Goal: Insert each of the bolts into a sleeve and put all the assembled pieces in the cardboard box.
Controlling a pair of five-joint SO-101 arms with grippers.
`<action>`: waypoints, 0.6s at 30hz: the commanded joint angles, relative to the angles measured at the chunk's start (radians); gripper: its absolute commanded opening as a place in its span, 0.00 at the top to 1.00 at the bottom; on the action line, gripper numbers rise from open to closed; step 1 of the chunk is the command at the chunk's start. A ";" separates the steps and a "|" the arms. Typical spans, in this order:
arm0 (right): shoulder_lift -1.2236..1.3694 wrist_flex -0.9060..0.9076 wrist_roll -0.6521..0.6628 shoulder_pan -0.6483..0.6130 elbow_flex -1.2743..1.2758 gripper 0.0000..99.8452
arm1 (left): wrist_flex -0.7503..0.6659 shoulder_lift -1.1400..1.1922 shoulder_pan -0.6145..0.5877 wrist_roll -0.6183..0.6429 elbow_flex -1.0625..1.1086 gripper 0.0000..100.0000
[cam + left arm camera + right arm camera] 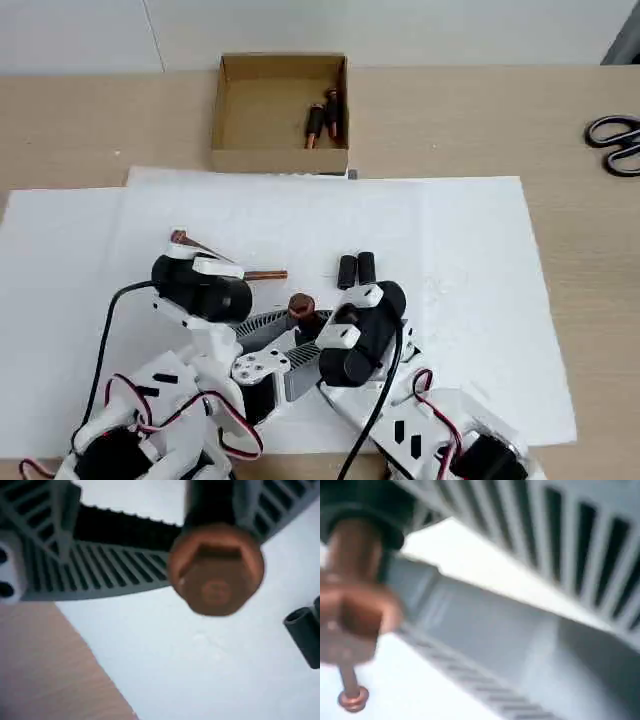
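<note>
High view: left gripper [286, 315] closed on a copper bolt [301, 305]; right gripper [312, 338] clamped around its black sleeve [314, 322]. Spare sleeves [347, 270] nearby; cardboard box [228, 110] beyond.

Overhead, plus wrist close-ups on bolt [215, 572]

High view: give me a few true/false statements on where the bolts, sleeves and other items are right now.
1. The cardboard box holds two assembled pieces. True.
2. Two loose sleeves sit side by side on the paper. True.
3. The scissors are inside the box. False: they lie on the table at its right edge.
4. Every bolt is already in a sleeve. False: two bare bolts lie on the paper.
</note>
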 commanded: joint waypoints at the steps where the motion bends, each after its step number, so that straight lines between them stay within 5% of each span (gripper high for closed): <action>1: -0.010 -0.031 0.008 0.004 -0.020 1.00 | 0.021 0.009 -0.064 -0.055 -0.016 0.79; 18: -0.010 -0.033 0.008 0.007 0.009 1.00 | 0.068 0.009 -0.226 -0.138 -0.194 0.85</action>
